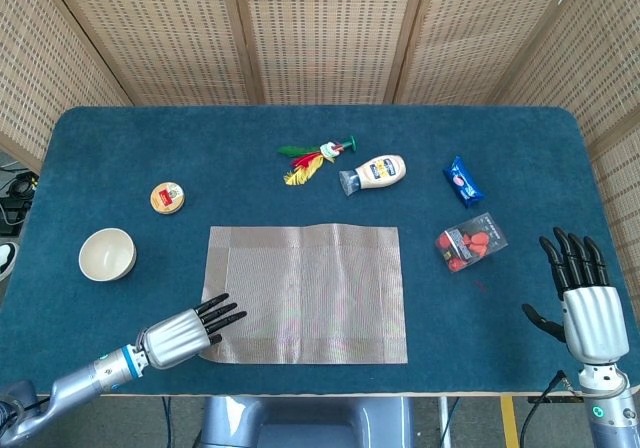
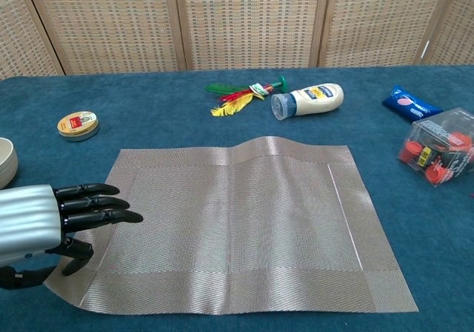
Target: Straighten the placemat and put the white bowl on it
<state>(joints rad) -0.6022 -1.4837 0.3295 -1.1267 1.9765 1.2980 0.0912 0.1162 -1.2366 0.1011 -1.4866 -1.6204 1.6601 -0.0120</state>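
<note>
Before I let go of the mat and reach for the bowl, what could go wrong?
The left robot hand pinches the mat corner, which looks lifted; releasing may leave it curled. A ridge near the mat's far edge could tilt the bowl. The bowl sits about its own width in from the table edge, so a nudge should not push it off.

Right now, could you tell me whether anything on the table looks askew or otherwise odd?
The placemat lies nearly square to the table edge, but it is not flat: a ridge bulges along its far edge, and the near left corner by the left hand lifts slightly. The mayonnaise bottle lies on its side.
</note>
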